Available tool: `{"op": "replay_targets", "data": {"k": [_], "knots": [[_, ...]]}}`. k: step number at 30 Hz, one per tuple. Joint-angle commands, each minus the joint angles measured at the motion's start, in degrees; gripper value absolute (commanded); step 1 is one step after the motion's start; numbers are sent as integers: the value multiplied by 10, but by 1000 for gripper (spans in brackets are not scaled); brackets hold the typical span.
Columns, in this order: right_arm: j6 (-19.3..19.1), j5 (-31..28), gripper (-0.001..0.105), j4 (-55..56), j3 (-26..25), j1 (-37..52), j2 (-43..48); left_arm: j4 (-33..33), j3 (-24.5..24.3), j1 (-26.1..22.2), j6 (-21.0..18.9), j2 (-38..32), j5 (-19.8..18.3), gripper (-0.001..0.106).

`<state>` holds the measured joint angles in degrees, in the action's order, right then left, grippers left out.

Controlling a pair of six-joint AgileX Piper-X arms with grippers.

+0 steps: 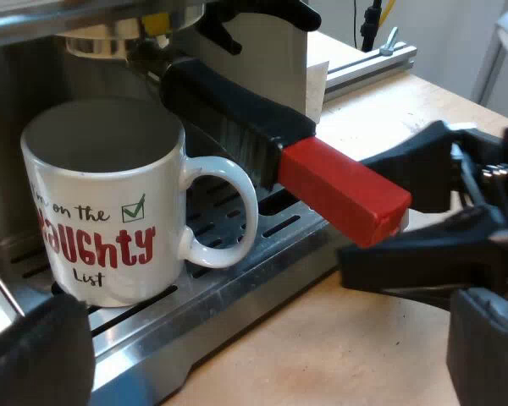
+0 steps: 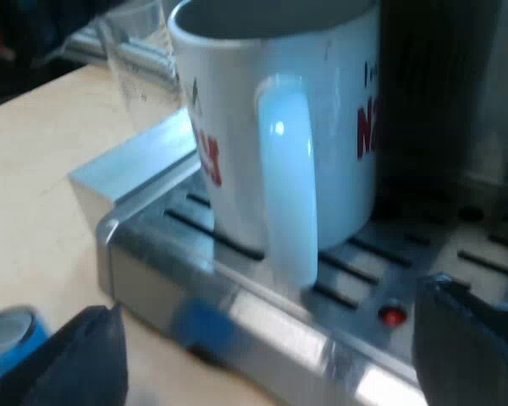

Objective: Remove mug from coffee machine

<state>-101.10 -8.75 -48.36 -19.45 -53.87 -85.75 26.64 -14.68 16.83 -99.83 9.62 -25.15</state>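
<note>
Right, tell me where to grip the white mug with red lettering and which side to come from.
Grip the white ceramic mug by its looped handle. It stands upright on the slotted steel drip tray, handle pointing out toward the open right gripper, so come level from the tray's outer edge, fingers either side of the loop.

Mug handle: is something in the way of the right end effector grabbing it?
Nothing visible is: the mug points its handle straight at the open right end effector. The holder's red-ended handle does stick out above the mug, so lifting straight up might bump it.
</note>
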Motion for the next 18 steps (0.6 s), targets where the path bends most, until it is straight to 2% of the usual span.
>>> {"op": "replay_targets", "data": {"k": [1, 3, 8, 18], "knots": [[-1, -16, 71, -12, -79, 2, -61, -9, -3, 3, -2, -1, -4, 85], [-1, -17, 71, -12, -83, 2, -68, -9, -3, 3, -2, -1, -4, 85], [-1, -17, 71, -12, -132, 2, -118, -9, -3, 3, -2, -1, -4, 85], [-1, -31, 71, -11, -178, 6, -154, -9, -3, 3, -2, -1, -4, 85]]}}
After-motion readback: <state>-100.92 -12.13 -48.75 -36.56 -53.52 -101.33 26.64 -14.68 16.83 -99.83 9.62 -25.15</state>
